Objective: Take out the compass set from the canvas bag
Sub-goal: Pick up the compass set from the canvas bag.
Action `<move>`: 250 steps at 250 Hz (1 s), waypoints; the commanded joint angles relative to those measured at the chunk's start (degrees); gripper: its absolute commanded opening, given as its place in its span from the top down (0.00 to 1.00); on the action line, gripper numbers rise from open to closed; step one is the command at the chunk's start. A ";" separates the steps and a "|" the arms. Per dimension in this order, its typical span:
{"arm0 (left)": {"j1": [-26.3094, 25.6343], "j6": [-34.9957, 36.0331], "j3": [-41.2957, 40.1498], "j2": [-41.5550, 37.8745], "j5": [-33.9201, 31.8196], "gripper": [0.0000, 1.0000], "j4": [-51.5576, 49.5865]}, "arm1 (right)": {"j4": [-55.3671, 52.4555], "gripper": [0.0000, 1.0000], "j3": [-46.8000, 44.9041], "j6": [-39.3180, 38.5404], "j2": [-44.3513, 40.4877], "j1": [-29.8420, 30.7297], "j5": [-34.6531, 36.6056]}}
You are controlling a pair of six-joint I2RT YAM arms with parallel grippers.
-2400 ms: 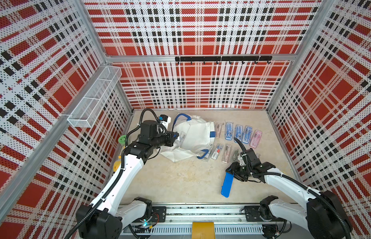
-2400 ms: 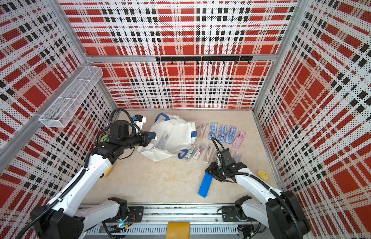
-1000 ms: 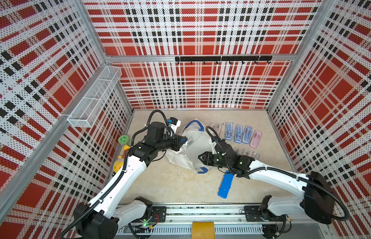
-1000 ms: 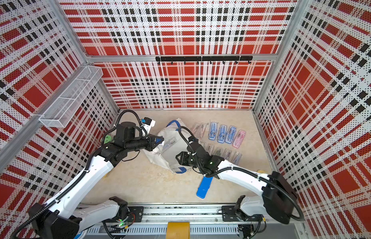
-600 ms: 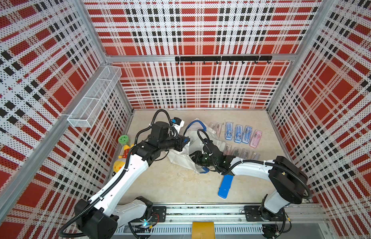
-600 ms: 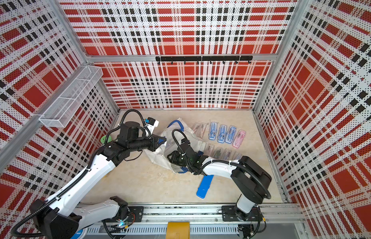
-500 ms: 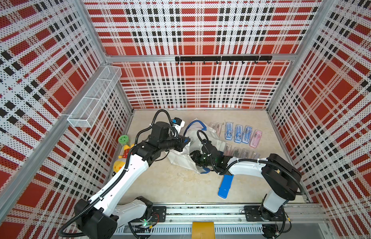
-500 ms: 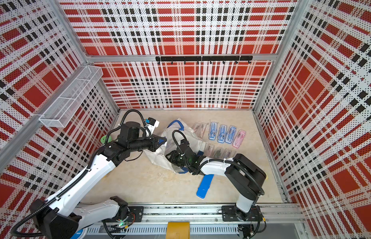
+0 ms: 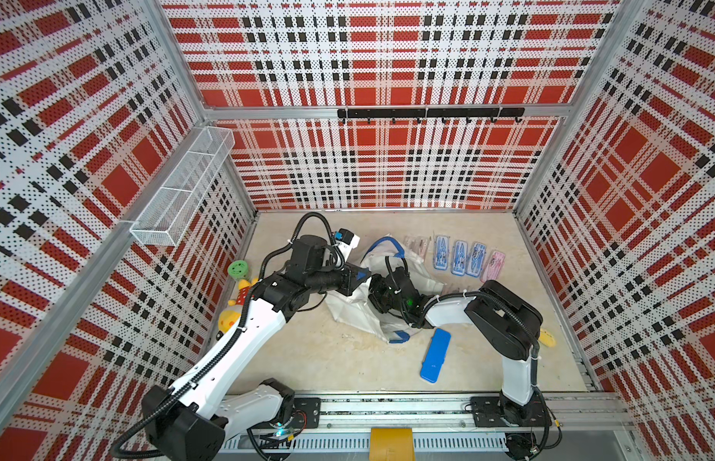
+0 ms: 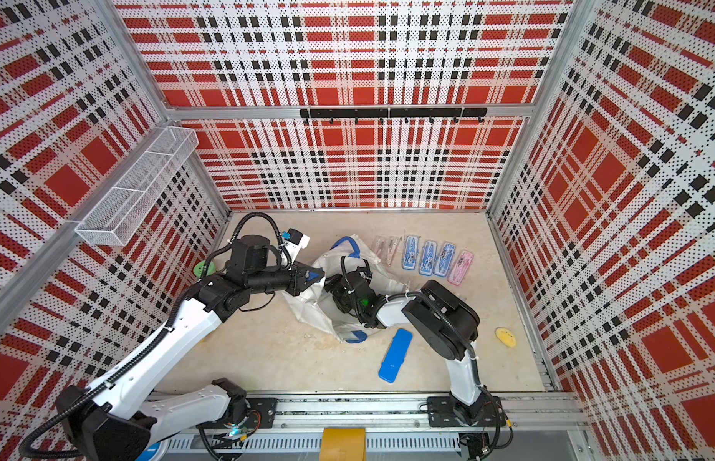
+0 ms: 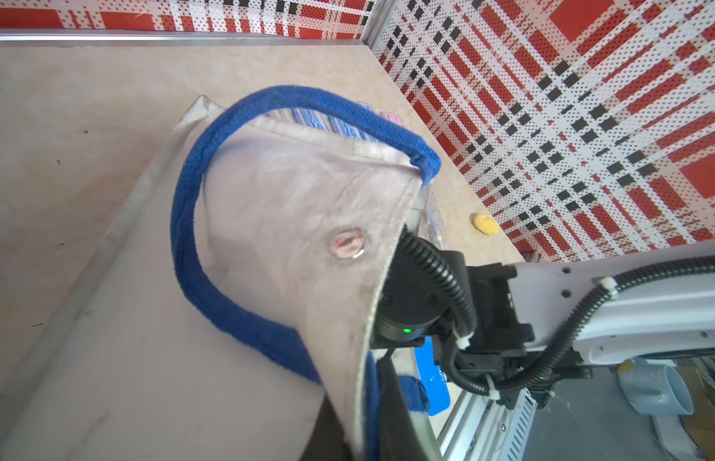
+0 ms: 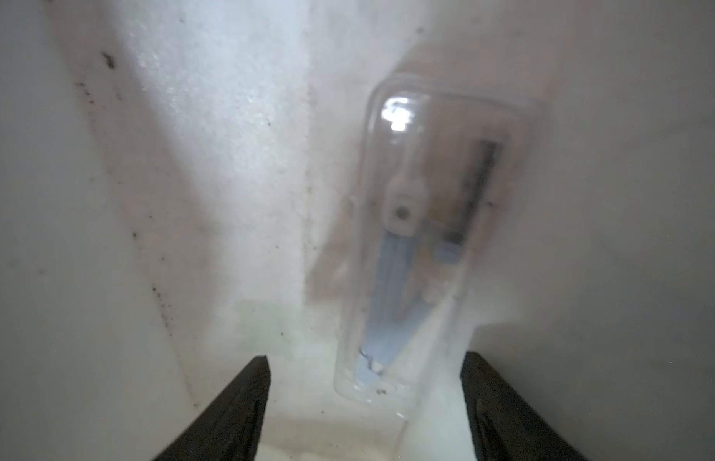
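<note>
Beige stone-look table (image 9: 320, 359), plaid walls all round. Mid-table, nearer the far edge: white boxy canvas bag with blue strap handles (image 9: 352, 315), slumped on its side, mouth turned toward the right edge.

Left pincer (image 9: 358, 278): clamped shut on the bag's upper rim beside a blue patch, rim lifted off the table. Judged purpose: propping the mouth open like a tunnel, so limp cloth cannot fall over the contents.

Right pincer (image 12: 364, 357): pushed in through that mouth, hidden by cloth in both top views. Jaws spread wide, gripping nothing. Spread probably meant to straddle the case.

Solid blue oblong plastic case (image 9: 435, 355) near the front edge, outside the bag. Row of small blue and pink flat cases (image 9: 463, 259) toward the far right corner.

Clear plastic compass set case (image 12: 423, 239), blue-legged compass inside: on the bag's inner floor, lengthwise ahead of the right pincer, near end about level with the fingertips, off-centre toward one finger. Not yet grasped, not yet out.
</note>
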 commanded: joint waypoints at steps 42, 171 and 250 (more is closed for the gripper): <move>-2.72 -1.93 2.34 -1.23 5.67 1.00 3.34 | 2.33 0.18 2.30 9.33 5.23 -0.58 5.52; 1.69 -2.24 -0.20 -4.27 8.36 1.00 -3.25 | 28.86 0.34 3.36 7.82 10.65 -4.48 5.43; 1.38 -3.96 0.75 -3.64 9.37 1.00 -2.73 | 21.33 0.37 10.78 7.05 11.08 -4.61 1.66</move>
